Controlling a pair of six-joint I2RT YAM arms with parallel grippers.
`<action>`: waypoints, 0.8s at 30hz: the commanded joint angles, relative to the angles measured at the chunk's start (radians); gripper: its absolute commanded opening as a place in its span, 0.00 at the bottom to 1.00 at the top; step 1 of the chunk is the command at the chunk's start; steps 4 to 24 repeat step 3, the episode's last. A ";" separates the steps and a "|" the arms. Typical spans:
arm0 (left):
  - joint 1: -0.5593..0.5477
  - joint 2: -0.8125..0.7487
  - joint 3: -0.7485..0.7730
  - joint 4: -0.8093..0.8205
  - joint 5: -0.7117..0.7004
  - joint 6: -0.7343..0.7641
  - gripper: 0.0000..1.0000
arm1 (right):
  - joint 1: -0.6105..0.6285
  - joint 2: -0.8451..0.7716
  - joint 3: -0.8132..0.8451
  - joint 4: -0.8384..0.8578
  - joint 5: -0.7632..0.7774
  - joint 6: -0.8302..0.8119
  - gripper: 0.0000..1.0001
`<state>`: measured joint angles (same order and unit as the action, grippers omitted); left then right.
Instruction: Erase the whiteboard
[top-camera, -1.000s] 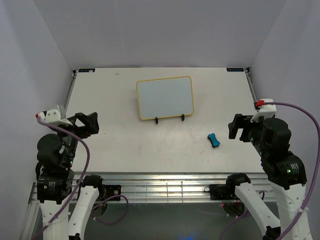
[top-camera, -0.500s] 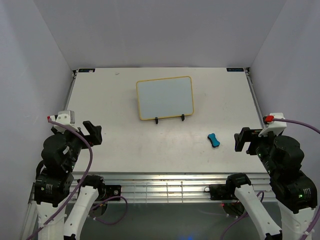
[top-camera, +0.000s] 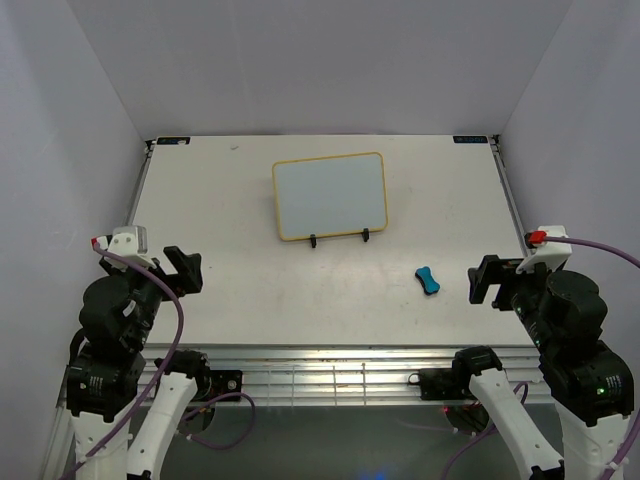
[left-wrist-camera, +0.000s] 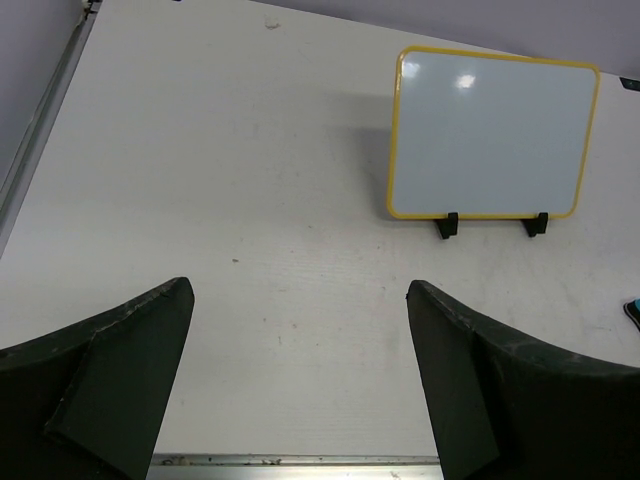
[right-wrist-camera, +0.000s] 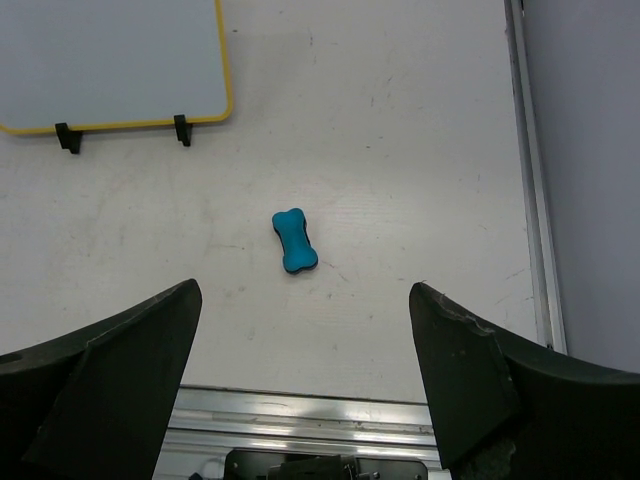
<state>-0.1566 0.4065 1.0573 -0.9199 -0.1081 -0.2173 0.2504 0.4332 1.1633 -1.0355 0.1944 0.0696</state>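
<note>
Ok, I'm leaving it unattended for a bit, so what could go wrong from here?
The whiteboard is propped on a thin black stand, so wiping pressure might tip or slide it. The blue eraser lies flat, so a pinch could nudge it away. The board already looks blank; further wiping may be pointless.
</note>
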 joint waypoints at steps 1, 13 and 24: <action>-0.004 0.012 0.015 -0.004 -0.007 0.018 0.98 | 0.004 -0.004 0.016 0.012 -0.019 -0.010 0.90; -0.006 0.017 0.020 -0.004 -0.016 0.025 0.98 | 0.004 -0.004 0.021 0.008 -0.023 -0.005 0.90; -0.006 0.017 0.020 -0.004 -0.016 0.025 0.98 | 0.004 -0.004 0.021 0.008 -0.023 -0.005 0.90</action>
